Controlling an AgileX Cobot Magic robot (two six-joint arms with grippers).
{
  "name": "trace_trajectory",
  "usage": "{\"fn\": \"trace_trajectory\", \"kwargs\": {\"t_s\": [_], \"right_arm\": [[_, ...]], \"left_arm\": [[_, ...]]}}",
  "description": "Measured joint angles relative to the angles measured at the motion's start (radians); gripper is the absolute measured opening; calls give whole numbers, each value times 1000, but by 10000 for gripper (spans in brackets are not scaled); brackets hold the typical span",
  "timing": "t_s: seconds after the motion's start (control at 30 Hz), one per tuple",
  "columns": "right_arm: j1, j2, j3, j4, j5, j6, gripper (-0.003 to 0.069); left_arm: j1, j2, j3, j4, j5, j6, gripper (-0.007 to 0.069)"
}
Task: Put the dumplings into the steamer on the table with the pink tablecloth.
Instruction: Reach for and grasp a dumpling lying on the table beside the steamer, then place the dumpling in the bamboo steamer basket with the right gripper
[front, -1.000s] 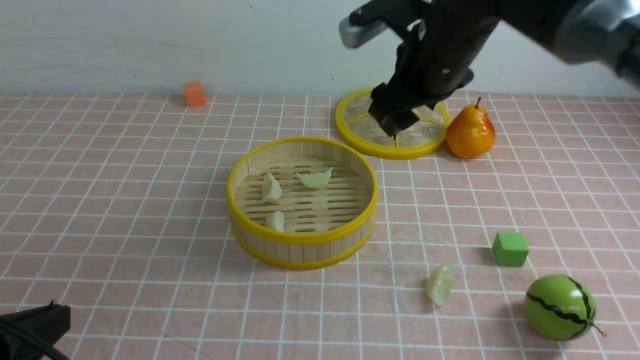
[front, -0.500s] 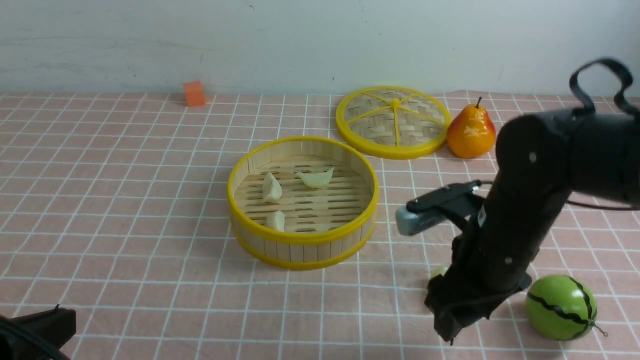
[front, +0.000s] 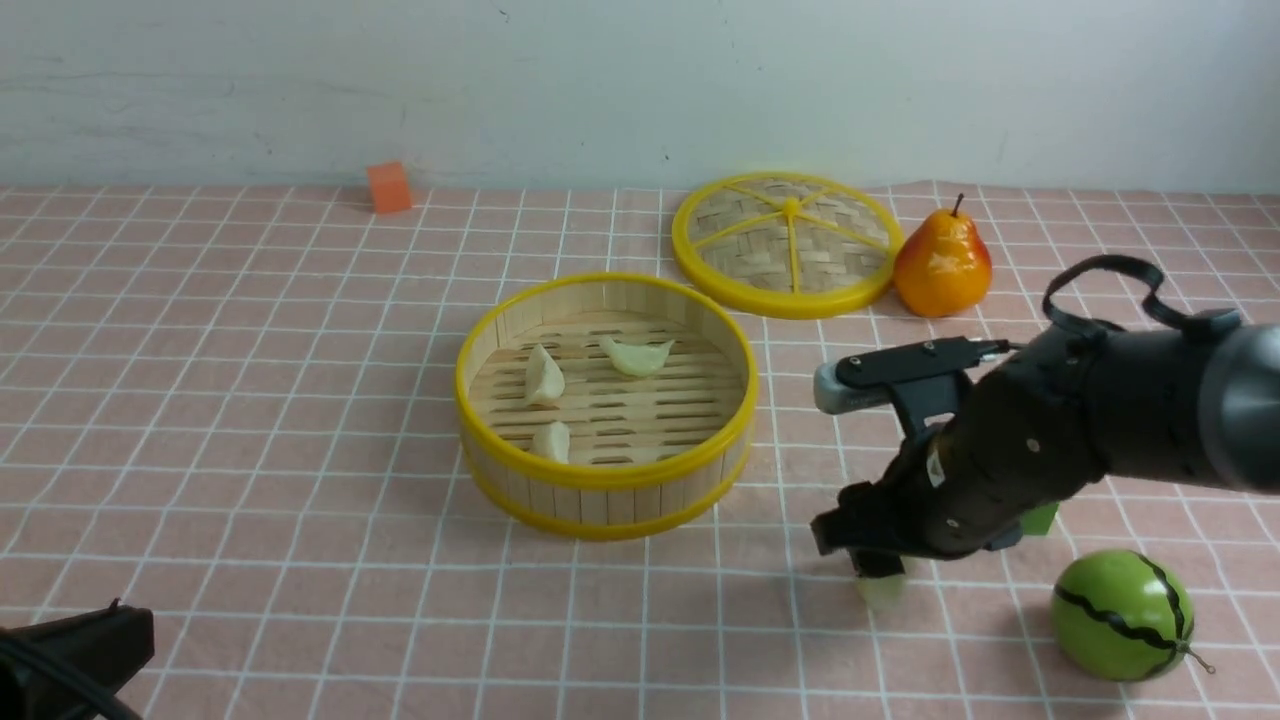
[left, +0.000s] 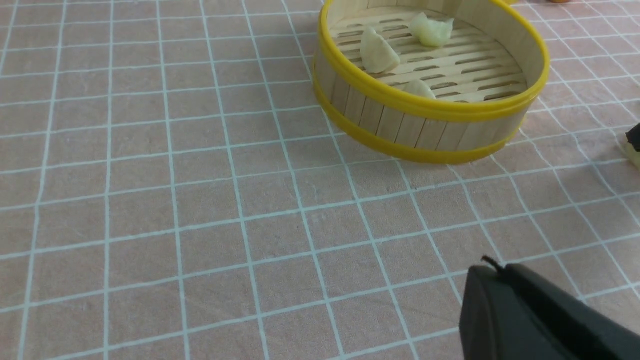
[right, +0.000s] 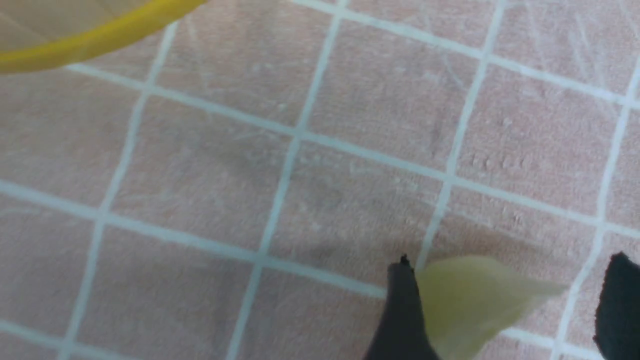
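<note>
Since the loose dumpling (right: 470, 300) lies on the cloth (front: 300, 450) to the right of the steamer (front: 605, 478), we find it between the parted fingers of the right gripper (right: 507, 295); one finger (right: 400, 310) touches its side, the other stands off its pointed end; its length seems to run from finger to finger; the left gripper (left: 525, 315), clenched, sits well apart.

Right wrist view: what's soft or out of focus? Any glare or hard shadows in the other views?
Right wrist view: the dumpling and the steamer rim are soft, the pink tablecloth grid sharper. Front view: even light, a faint soft shadow under the right arm, a small highlight on the pear. Left wrist view: crisp, no glare.
</note>
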Motion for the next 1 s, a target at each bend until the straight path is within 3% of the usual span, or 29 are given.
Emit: {"fn": "trace_trajectory", "kwargs": {"t_s": [0.17,0.4,0.6,0.8,1.0], "right_arm": [[0,30,0,-22,-35,26,318],[0,-23,0,-25,9,-38,319],[13,-139,-76,70,100,-138,319],[93,-76,-356,264,192,-405,319],[102,156,-620,339,167,-521,318]], "left_arm": [[0,0,0,-1,11,0,11],[0,0,0,-1,24,0,15],[0,0,0,-2,5,0,17],[0,0,0,-2,-15,0,19],[0,0,0,-2,-16,0,25]]}}
